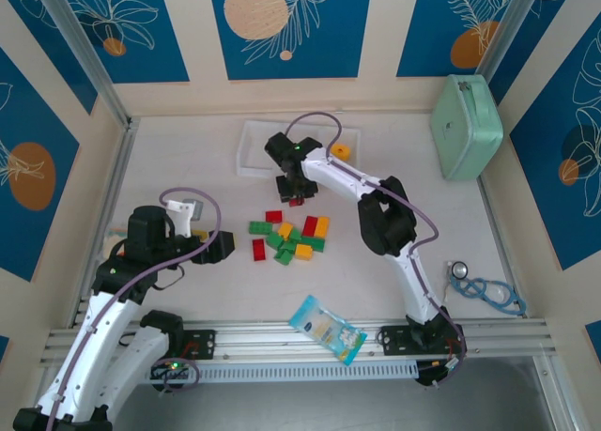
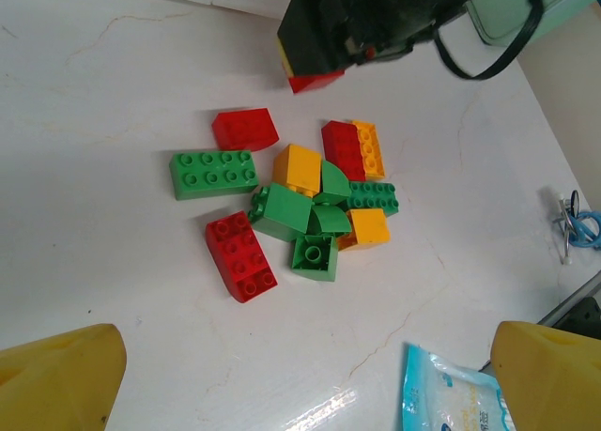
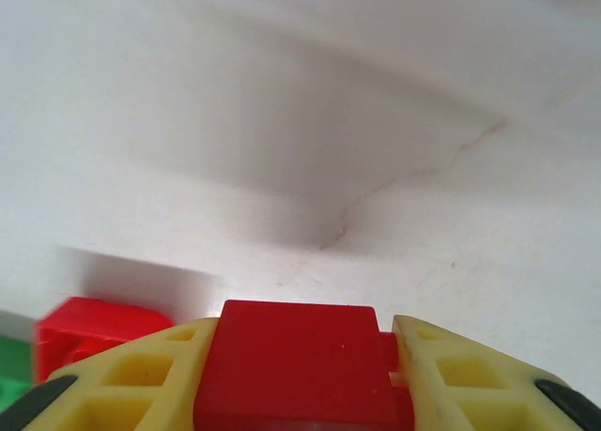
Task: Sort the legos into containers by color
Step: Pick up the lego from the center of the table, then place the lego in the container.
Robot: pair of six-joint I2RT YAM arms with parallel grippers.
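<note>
One red brick (image 3: 291,342) clenched in my right gripper (image 3: 299,379); I am hovering it by the white tray (image 1: 246,151). Next: drop it clear of the orange ring (image 1: 341,152). Left gripper (image 2: 302,379) hanging open.

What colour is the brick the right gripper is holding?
Red plastic brick, clearest in right wrist view.

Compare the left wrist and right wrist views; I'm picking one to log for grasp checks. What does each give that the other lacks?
Left wrist view: the loose pile of red, green and yellow-orange legos on the table, the snack packet, and the left gripper, open. Right wrist view: a close look at the right gripper, shut on both sides of its red brick. Shared: that held red brick and the white table.
</note>
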